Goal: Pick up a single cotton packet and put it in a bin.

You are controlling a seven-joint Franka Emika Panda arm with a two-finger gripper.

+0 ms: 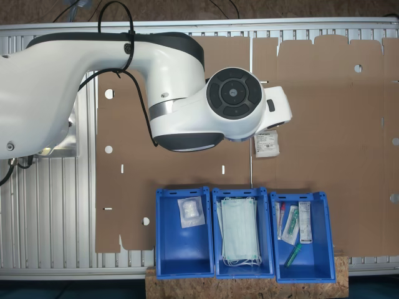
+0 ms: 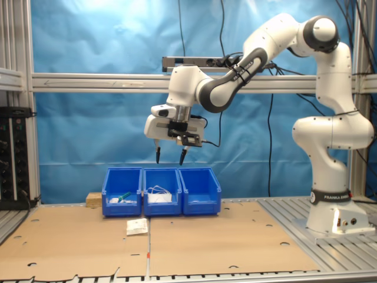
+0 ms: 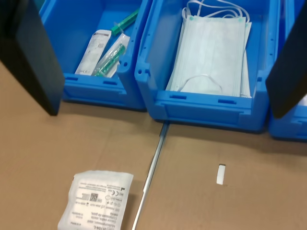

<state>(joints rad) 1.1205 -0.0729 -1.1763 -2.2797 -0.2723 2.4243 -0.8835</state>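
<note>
A whitish cotton packet (image 1: 266, 144) lies flat on the brown cardboard, in front of the row of bins; it also shows in the second exterior view (image 2: 137, 226) and in the wrist view (image 3: 96, 202). The bin (image 1: 182, 252) at the first exterior view's left holds one more cotton packet (image 1: 191, 212); this bin (image 2: 201, 191) is the rightmost one in the second exterior view. My gripper (image 2: 169, 158) hangs open, high above the bins and the loose packet. Its dark fingers (image 3: 29, 57) stand wide apart with nothing between them.
The middle blue bin (image 1: 217, 249) holds pale green face masks (image 3: 211, 52). The third blue bin (image 1: 315, 265) holds tubes and syringes (image 3: 108, 50). Brown cardboard (image 2: 224, 242) covers the table. The arm's base (image 2: 333, 206) stands at the second exterior view's right.
</note>
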